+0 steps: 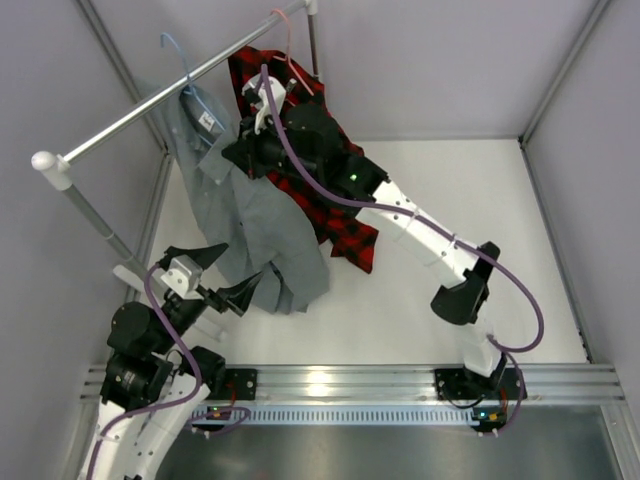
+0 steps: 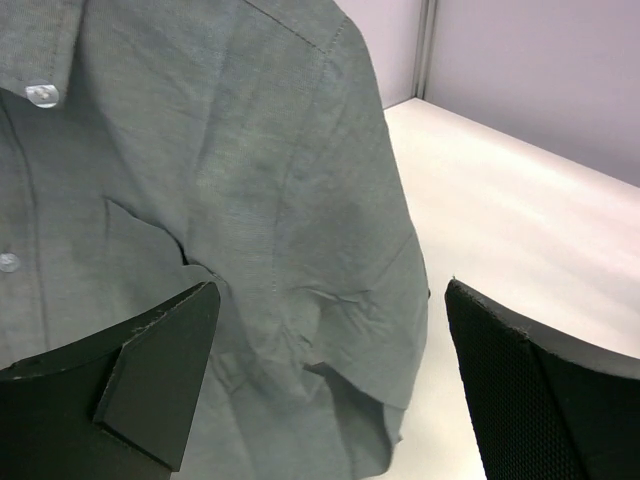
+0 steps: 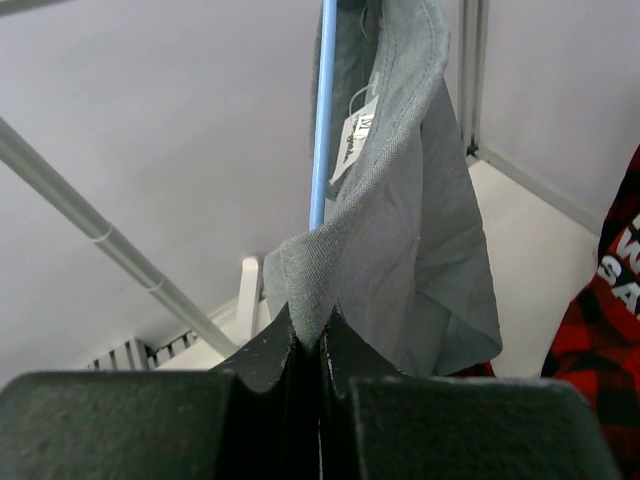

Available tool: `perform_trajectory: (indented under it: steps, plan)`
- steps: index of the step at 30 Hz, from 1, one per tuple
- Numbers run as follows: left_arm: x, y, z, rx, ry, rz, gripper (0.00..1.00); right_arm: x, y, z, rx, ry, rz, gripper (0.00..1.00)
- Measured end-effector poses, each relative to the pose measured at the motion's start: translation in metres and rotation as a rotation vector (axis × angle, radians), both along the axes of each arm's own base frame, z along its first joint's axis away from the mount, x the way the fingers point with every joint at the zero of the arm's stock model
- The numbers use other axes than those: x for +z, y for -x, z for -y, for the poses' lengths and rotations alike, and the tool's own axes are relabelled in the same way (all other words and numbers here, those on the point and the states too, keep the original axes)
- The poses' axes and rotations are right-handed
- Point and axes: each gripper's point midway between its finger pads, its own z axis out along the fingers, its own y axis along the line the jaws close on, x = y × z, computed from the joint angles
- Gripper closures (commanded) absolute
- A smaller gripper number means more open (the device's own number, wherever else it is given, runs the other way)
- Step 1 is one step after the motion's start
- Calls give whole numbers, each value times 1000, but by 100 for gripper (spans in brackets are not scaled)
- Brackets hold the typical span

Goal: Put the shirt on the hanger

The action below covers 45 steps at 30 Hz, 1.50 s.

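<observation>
I'm clenching the right tool [image 3: 310,338] on the shirt [image 3: 425,230] at its collar, beside the hanger [image 3: 322,120] on the rail [image 1: 150,108]; the left tool [image 2: 332,300] is hovering released by a sleeve. I'm judging the shoulder needs easing over the hanger next.

The top camera looks down from above the near edge of the table [image 1: 450,200]. The left wrist camera closely faces the front of the shirt [image 2: 250,200]; the right looks up along it, very near. All share the shirt.
</observation>
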Motion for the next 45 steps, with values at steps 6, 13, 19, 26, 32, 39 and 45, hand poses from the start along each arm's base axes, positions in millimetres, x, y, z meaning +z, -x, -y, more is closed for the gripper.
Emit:
perform_trajectory:
  steps: [6,13,19,26,32,39,45]
  plan:
    - [0,-1,-1,7,8,-7,2,-3,-11,-12,4,-1,14,100]
    - [0,-7,-10,69,21,-14,2,-44,-20,-23,24,68,-34,100]
    - [0,-24,-39,258,69,-38,2,-74,-18,-26,45,122,-79,33]
    - [-4,-37,-74,460,129,-70,2,-70,-4,3,29,163,-62,1]
    - [-20,-45,-89,563,136,-149,2,-42,21,114,-190,154,5,0]
    - [-41,-46,-108,683,90,-256,2,-56,61,324,-695,70,76,0]
    - [-50,-53,-125,779,97,-299,2,-101,85,430,-997,93,51,1]
